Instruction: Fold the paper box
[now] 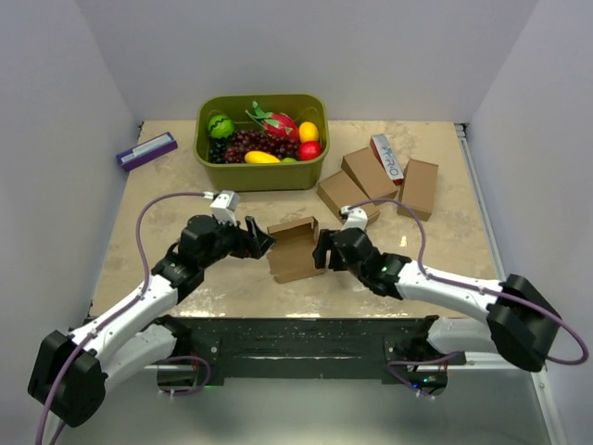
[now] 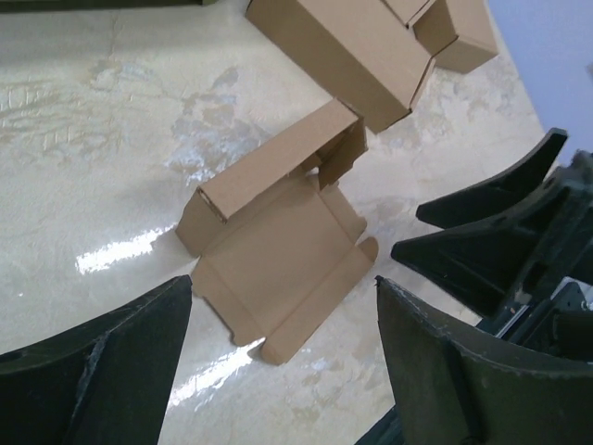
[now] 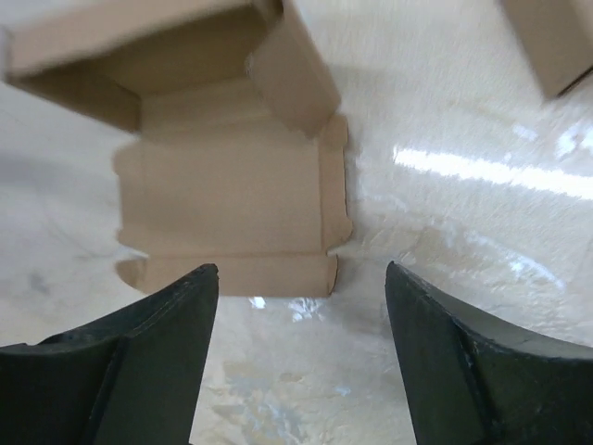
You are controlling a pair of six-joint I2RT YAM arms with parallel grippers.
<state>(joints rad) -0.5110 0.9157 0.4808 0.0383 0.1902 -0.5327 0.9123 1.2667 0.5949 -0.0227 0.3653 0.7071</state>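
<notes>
The paper box (image 1: pixel 295 248) is plain brown cardboard, lying mid-table between both grippers. Its far half stands up as low walls, and its lid panel (image 2: pixel 278 255) lies flat on the table with small flaps along its edges. My left gripper (image 1: pixel 262 243) sits just left of the box, open, with nothing between its fingers. In the left wrist view the left gripper (image 2: pixel 283 295) is at the lid's front corner. My right gripper (image 1: pixel 320 252) is at the box's right side, open and empty. The right wrist view shows the paper box (image 3: pixel 232 185) just beyond the right gripper (image 3: pixel 301 278).
A green basket (image 1: pixel 262 176) of toy fruit stands at the back. Right of it lie three closed brown boxes (image 1: pixel 357 185) and a white-and-red carton (image 1: pixel 389 158). A purple-and-white box (image 1: pixel 146 150) lies at the back left. White walls enclose the table.
</notes>
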